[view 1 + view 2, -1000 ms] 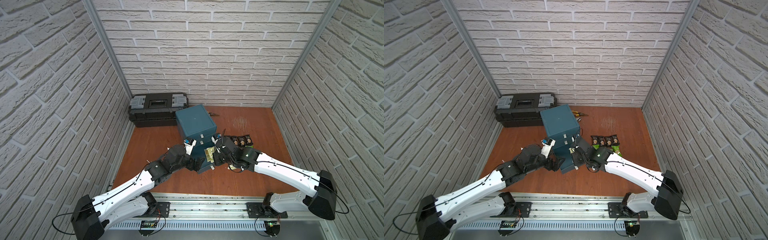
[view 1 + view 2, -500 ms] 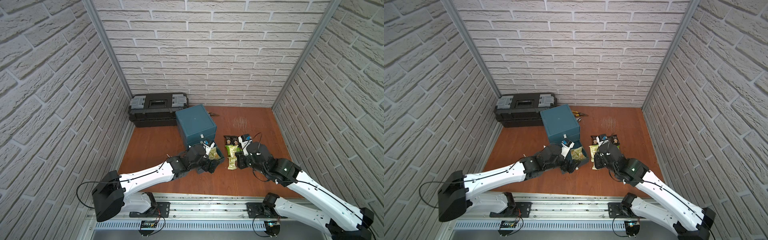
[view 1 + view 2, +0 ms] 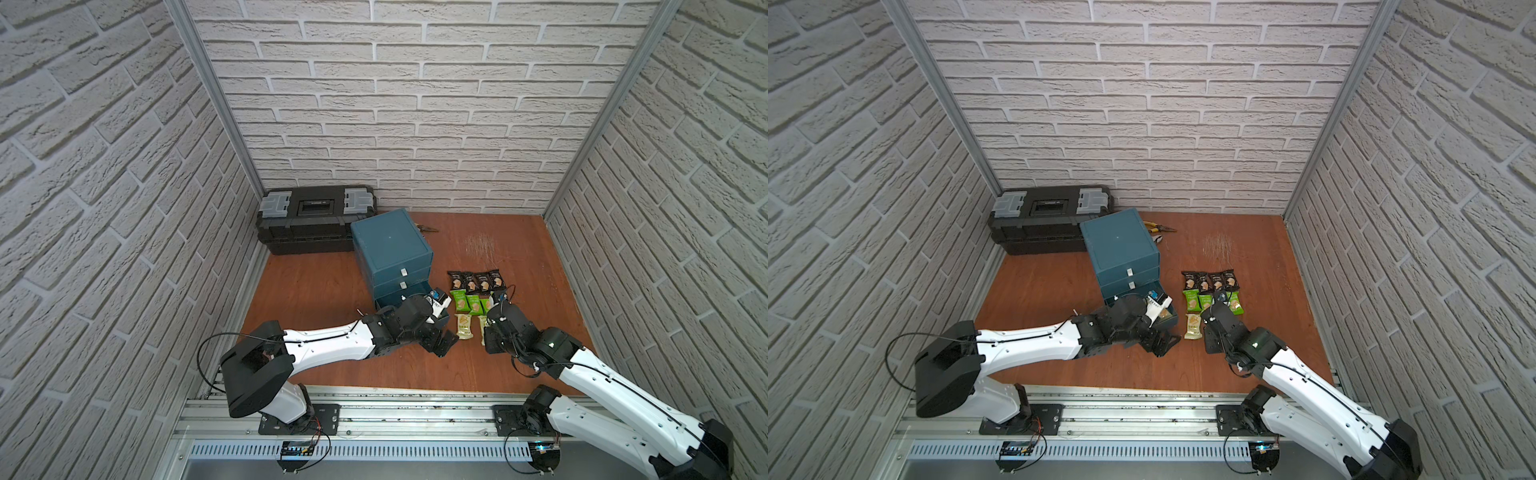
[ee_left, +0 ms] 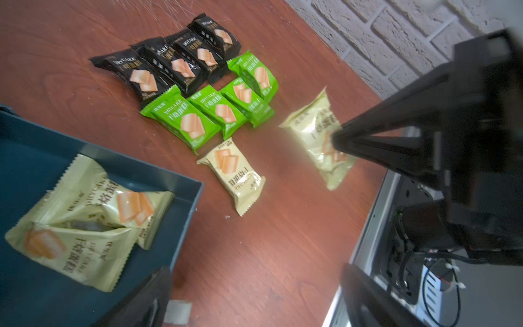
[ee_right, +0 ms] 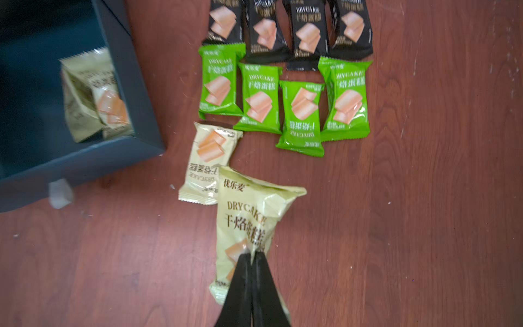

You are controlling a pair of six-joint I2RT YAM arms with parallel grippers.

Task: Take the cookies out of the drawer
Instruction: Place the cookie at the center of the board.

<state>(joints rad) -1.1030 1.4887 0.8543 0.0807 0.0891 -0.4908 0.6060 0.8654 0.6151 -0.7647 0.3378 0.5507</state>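
- Nine wrapped cookie packets lie flat on the reddish-brown wooden worktop (image 5: 424, 198), just beside the open bottom drawer (image 5: 135, 99) of the dark teal three-drawer cabinet (image 3: 388, 245).
- Four black foil packets (image 5: 288, 25) form the row farthest from the robot, each picturing a tan biscuit.
- Four bright green packets (image 5: 283, 99) form the next row, touching or slightly overlapping the black ones.
- One pale cream-yellow packet (image 5: 208, 164) starts a third row, nearest the drawer's corner.
- A tenth packet, a second pale cream-yellow one (image 5: 249, 223), is pinched near its middle by the right tool (image 5: 252, 254), whose black jaws are closed tight on the wrapper; it hangs just beside the lone cream packet on the worktop, its wrapper creased.
- It looks about to be set down to extend the third row, though whether it already touches the wood I cannot tell.
- Two crumpled cream-yellow packets (image 4: 85, 215) remain inside the drawer, overlapping each other against its front corner.
- The left tool (image 4: 252, 300) hovers over the drawer's front edge with its jaws spread wide and nothing between them.
- By my reckoning the task is well past the halfway mark: ten packets out, two left to lift.
- No other cookies show elsewhere; the upper two drawers look closed, so their contents are unknown.
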